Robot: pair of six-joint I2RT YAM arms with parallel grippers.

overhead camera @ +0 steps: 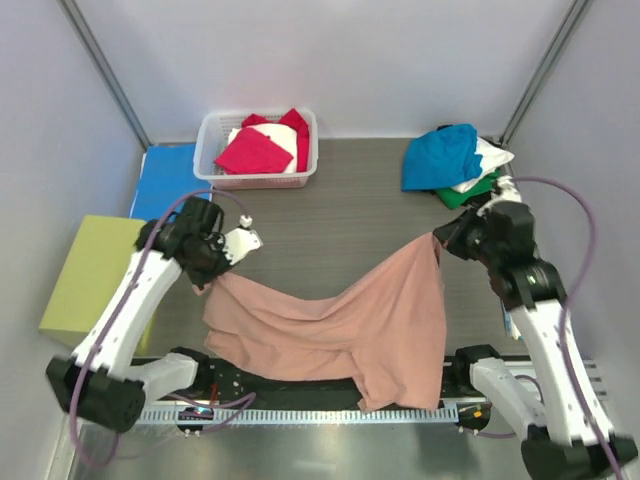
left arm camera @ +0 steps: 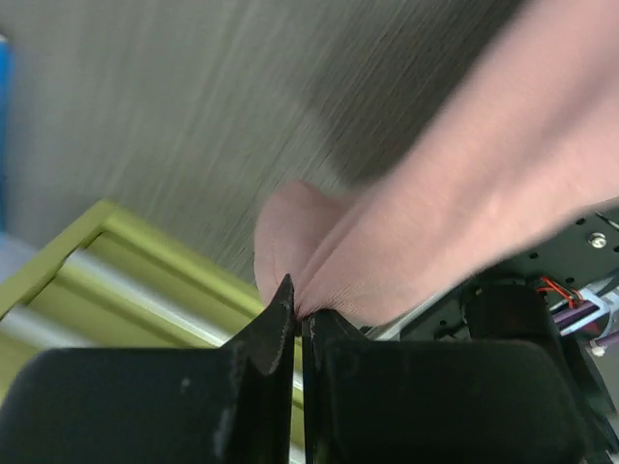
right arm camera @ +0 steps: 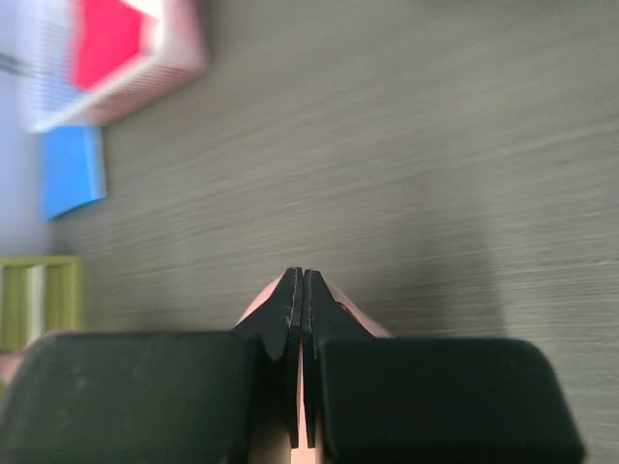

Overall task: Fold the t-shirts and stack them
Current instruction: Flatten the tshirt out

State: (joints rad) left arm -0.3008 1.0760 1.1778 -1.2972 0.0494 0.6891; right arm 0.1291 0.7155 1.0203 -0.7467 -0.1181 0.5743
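- Leaning in over the table (overhead camera: 340, 210), your two arms are bent at the elbow with their wrists turned toward each other, and one pink t-shirt (overhead camera: 340, 320) is strung between them.
- Your left pincer (overhead camera: 207, 283) is pressed together on a bunched corner of that shirt. The left wrist view shows cloth squeezed at the tips (left arm camera: 298, 309).
- Your right pincer (overhead camera: 437, 240) is likewise clamped on the opposite corner. Its wrist view shows the jaws tight, with pink cloth on both sides of them (right arm camera: 303, 275).
- The shirt sags from both pincers down to the table. Its lower part drapes over the near edge, onto the rail between the arm bases.
- Count of things:
  - One basket (overhead camera: 210, 150) sits beyond your left pincer. It holds a magenta t-shirt (overhead camera: 250, 155) and a white t-shirt (overhead camera: 285, 140).
  - One pile sits just beyond your right pincer, with a blue t-shirt (overhead camera: 440, 155) on top of white and green cloth.
- Outboard of your left pincer there is one blue folder (overhead camera: 165, 175) and one yellow-green box (overhead camera: 95, 275). The box is close beside that arm.
- Bare tabletop lies ahead of both pincers, between the basket and the pile.
- The right pincer sits close to the pile's near edge.
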